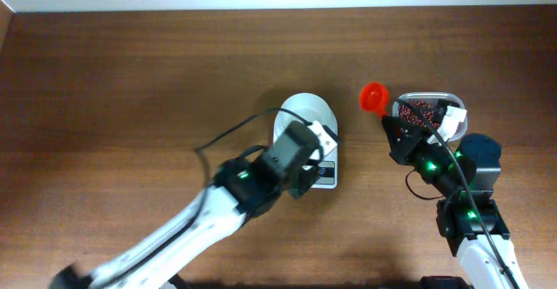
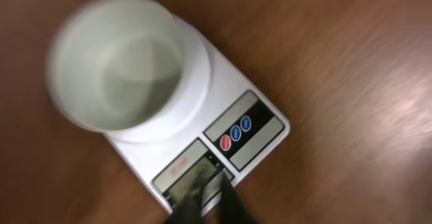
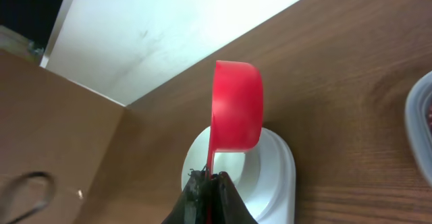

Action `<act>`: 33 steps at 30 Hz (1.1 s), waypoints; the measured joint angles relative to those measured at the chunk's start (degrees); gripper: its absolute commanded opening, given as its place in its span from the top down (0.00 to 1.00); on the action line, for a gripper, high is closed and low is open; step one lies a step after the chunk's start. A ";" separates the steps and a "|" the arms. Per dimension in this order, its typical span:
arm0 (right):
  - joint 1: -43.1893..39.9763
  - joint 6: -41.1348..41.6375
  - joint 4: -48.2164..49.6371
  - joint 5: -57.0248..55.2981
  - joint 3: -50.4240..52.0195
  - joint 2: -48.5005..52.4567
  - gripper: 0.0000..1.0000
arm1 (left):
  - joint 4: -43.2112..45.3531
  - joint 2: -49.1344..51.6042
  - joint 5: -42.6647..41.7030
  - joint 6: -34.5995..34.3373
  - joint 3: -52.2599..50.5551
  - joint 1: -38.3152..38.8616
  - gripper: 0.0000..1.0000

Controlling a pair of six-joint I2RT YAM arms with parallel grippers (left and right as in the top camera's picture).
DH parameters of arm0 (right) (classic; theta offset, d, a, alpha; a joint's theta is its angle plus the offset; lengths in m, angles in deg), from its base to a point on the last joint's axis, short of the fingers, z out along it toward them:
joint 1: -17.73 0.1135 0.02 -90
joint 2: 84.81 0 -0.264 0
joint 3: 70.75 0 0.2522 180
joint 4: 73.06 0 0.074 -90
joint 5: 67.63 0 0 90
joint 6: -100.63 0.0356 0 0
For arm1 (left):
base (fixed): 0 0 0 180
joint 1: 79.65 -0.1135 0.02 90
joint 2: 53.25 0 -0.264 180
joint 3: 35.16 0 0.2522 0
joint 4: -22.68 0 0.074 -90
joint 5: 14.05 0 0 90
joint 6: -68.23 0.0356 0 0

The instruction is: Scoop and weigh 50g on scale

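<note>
The right gripper [image 3: 206, 187] is clamped on the handle of the red scoop [image 3: 236, 106], which is held open side up. Beyond it sits the scale [image 3: 273, 173], with a white bowl [image 2: 121, 69] on top. The left gripper [image 2: 210, 207] hovers over the scale's front, slightly parted. The beans [image 1: 420, 109] lie in the tub [image 1: 439, 97] by the right arm.

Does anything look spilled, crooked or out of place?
Nothing stands out. No spill shows on the table, the bowl on the scale sits upright and empty, and the right gripper holds the scoop by its handle.
</note>
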 measured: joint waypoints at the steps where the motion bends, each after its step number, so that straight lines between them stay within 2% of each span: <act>1: 0.00 0.04 -0.02 0.37 0.00 0.00 0.96 | -1.38 -2.29 0.00 -0.31 0.00 -0.59 0.55; 2: 0.00 0.04 0.00 0.74 0.00 0.00 0.96 | -2.43 -4.39 0.02 -0.11 0.00 -1.31 0.46; 3: 0.00 0.07 0.00 1.18 0.00 0.00 0.96 | -3.58 -6.23 0.02 -0.28 0.00 -2.05 0.31; 4: 0.00 0.09 0.00 1.33 0.00 0.00 0.96 | -4.61 -7.54 0.02 -0.44 0.00 -2.82 0.29; 5: 0.00 0.07 0.00 1.42 0.00 0.00 0.96 | -5.42 -8.41 0.04 0.04 0.00 -3.37 0.18; 6: 0.00 0.11 0.00 1.60 0.00 0.00 0.96 | -6.03 -8.92 0.04 -0.26 0.00 -3.91 0.01; 8: 0.00 0.09 0.00 1.77 0.00 0.00 0.96 | -6.27 -8.87 0.04 -0.04 0.00 -4.39 0.01; 9: 0.00 0.11 0.00 1.79 0.00 0.00 0.96 | -6.08 -8.68 0.04 -0.15 0.00 -4.46 0.05; 10: 0.00 0.11 0.00 1.79 0.00 0.00 0.96 | -5.84 -8.44 0.02 -0.17 0.00 -4.46 0.27; 11: 0.00 0.20 0.00 1.79 0.00 0.00 0.96 | -5.64 -8.15 0.00 -0.24 0.00 -4.48 0.61; 12: 0.00 0.24 0.00 1.79 0.00 0.00 0.96 | -5.25 -7.78 -0.04 -0.33 0.00 -4.48 0.83; 13: 0.00 0.26 0.00 1.77 0.00 0.00 0.96 | -4.85 -7.32 0.00 -0.20 0.00 -4.48 1.00; 17: 0.00 0.26 0.00 1.11 0.00 0.00 0.96 | -4.39 -2.60 0.00 -0.17 0.00 -4.48 1.00; 22: 0.00 0.26 0.00 -1.77 0.00 0.04 0.96 | -3.06 9.25 0.00 -0.15 -0.07 -2.73 1.00; 28: 0.00 0.26 0.00 -3.96 0.00 0.33 0.96 | 4.22 21.00 -0.15 -0.15 -0.17 2.62 1.00; 33: 0.00 0.24 0.00 -4.55 0.00 0.33 0.96 | 8.22 24.87 1.09 -0.15 -0.15 3.06 1.00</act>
